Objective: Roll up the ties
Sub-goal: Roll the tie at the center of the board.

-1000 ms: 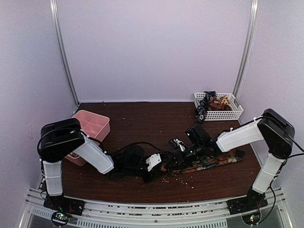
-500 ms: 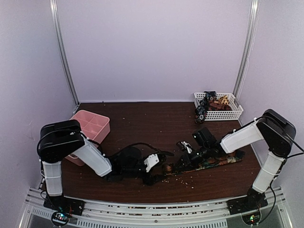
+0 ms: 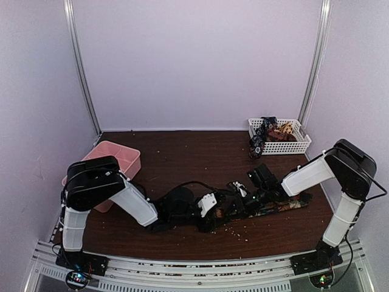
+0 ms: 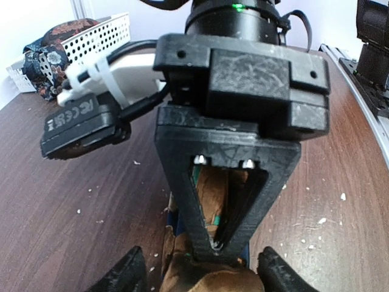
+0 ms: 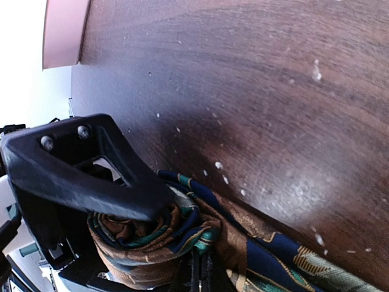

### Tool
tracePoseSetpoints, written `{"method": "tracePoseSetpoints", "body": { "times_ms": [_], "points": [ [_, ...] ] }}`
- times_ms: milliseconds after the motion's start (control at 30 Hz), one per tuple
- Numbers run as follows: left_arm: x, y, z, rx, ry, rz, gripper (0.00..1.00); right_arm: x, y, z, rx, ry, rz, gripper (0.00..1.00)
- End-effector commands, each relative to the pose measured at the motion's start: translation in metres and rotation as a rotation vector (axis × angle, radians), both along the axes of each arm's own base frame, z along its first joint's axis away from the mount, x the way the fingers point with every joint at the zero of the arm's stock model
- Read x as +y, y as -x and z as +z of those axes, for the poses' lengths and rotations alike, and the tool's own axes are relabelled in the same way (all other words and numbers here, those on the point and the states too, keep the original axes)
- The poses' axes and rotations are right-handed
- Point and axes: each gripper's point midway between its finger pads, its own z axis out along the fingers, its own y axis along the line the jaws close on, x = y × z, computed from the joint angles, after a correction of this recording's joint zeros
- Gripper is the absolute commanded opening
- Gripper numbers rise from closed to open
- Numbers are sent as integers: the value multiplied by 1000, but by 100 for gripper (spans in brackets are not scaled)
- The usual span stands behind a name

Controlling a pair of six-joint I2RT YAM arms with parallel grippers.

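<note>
at the far left of your dark wood table [image 3: 188,155], the pink box [image 3: 121,157] sits beside the left arm. near the middle, your left gripper [image 4: 203,274] lies low over the wood. its fingers [image 4: 129,275] are spread wide to either side of the rolled end [image 5: 140,246] of the tie [image 3: 281,205], with a strip of bare table showing between one finger and the cloth. your right gripper [image 4: 214,242] meets it from the other side, tips down at the roll. in its own wrist view the jaws show only as a thin dark sliver, drawn narrow on the patterned fabric. the rest of the tie runs flat to the right, under the right arm. pale crumbs [image 4: 322,220] dot the wood around it. at the far right rear, the white basket [image 3: 302,145] holds the bundled ties [image 3: 267,129].
</note>
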Motion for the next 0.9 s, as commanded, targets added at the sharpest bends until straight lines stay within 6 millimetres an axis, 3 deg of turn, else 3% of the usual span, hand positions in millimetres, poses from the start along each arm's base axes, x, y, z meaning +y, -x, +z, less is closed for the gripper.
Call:
{"method": "tracePoseSetpoints", "body": {
  "times_ms": [0, 167, 233, 300, 433, 500, 633, 867],
  "points": [
    [-4, 3, -7, -4, 9, -25, 60, -9, 5, -28, 32, 115, -31, 0],
    [13, 8, -18, 34, -35, -34, 38, -4, 6, -20, 31, 95, -29, 0],
    [22, 11, -24, 56, -64, -33, 34, -3, 3, -11, 10, 84, -29, 0],
    [32, 16, -31, 89, -92, -39, 33, -3, 1, 0, -16, 69, -23, 8],
    [48, 22, -44, 128, -150, -42, 33, 4, -2, 30, -69, 12, -14, 35],
    [51, 24, -47, 142, -174, -45, 33, 11, -3, 44, -79, -23, -13, 42],
    [51, 22, -47, 165, -190, -33, 33, 29, 4, 56, -59, -68, 13, 46],
    [47, 17, -45, 184, -200, -5, 34, 48, 6, 44, -47, -37, 50, 49]
  ]
}}
